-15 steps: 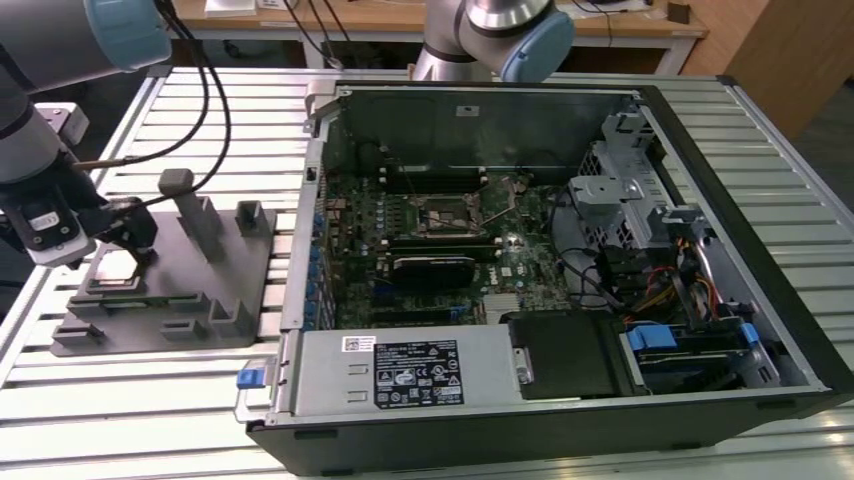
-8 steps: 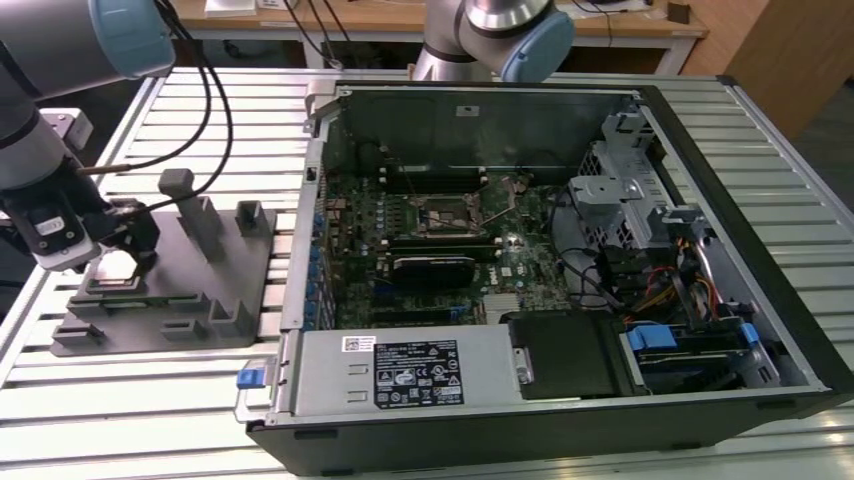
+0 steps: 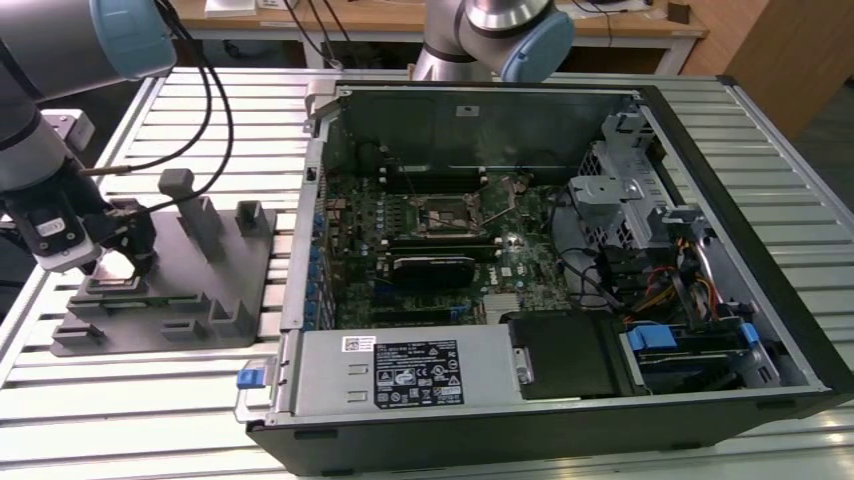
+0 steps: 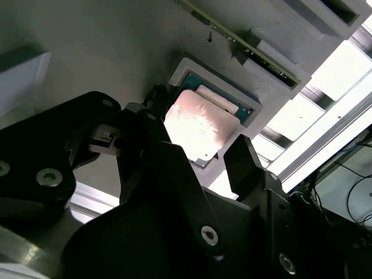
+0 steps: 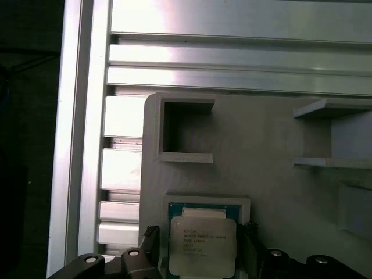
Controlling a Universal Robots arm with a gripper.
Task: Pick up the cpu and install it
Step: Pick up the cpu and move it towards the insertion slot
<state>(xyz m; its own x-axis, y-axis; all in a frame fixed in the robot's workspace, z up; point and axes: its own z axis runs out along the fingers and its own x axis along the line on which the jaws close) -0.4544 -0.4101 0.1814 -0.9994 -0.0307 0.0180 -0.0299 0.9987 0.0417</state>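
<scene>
The cpu (image 5: 202,247) is a flat square chip with a silver-grey top. It lies in a framed pocket of the grey plastic holder block (image 3: 174,300). In the second wrist view the cpu (image 4: 195,125) glares under bright light. My gripper (image 5: 199,233) hangs just over the pocket, one black finger on each side of the chip with small gaps, so it stands open and holds nothing. In the exterior view the gripper (image 3: 127,255) is low over the holder at the exterior view's left. The motherboard's square metal-framed socket (image 3: 447,213) sits inside the open computer case (image 3: 747,240).
Upright posts (image 3: 200,225) and other pockets (image 5: 186,131) rise from the holder block close to my gripper. Everything stands on a slatted aluminium table (image 3: 147,400). A second arm's base (image 3: 501,30) stands behind the case, and cables (image 3: 214,90) hang from my arm.
</scene>
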